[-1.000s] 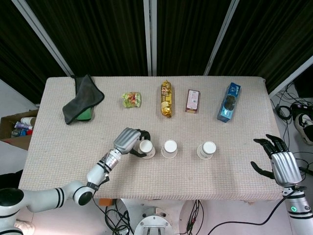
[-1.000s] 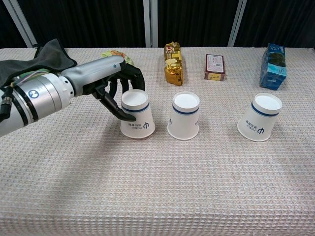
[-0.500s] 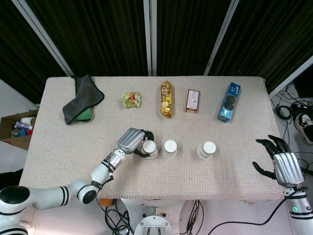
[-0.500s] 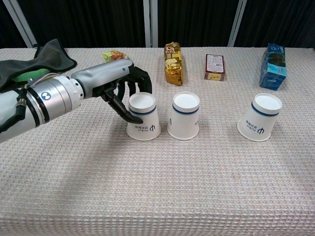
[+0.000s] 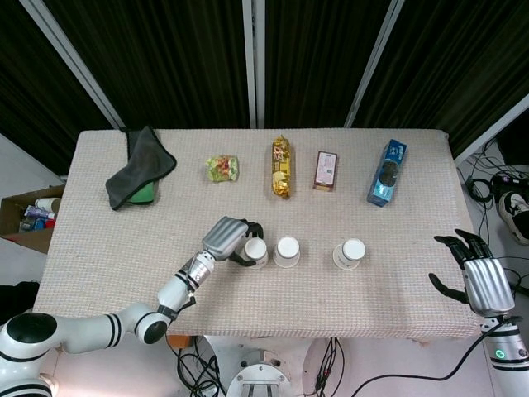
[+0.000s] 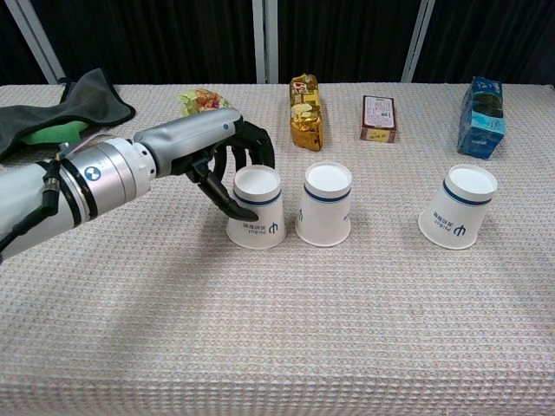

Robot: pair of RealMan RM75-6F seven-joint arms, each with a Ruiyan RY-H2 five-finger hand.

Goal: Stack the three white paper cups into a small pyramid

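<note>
Three upturned white paper cups stand in a row on the table: the left hand wraps its fingers around the left cup, the middle cup just beyond its fingertips, the right cup well apart, while the right hand hangs off the table edge, fingers spread, holding nothing.

The tabletop is covered in a beige cloth with a rough, waffle-like weave, matt all over. The three cups, the left cup, the middle cup and the right cup, are white paper, smooth and matt, with a thin blue band. The left hand has a brushed silver metal-looking shell with a soft sheen, and its fingers are dark and slightly glossy. The gold snack packet is shiny foil. The dark towel looks like soft, matt cloth. The blue box is glossy.
</note>
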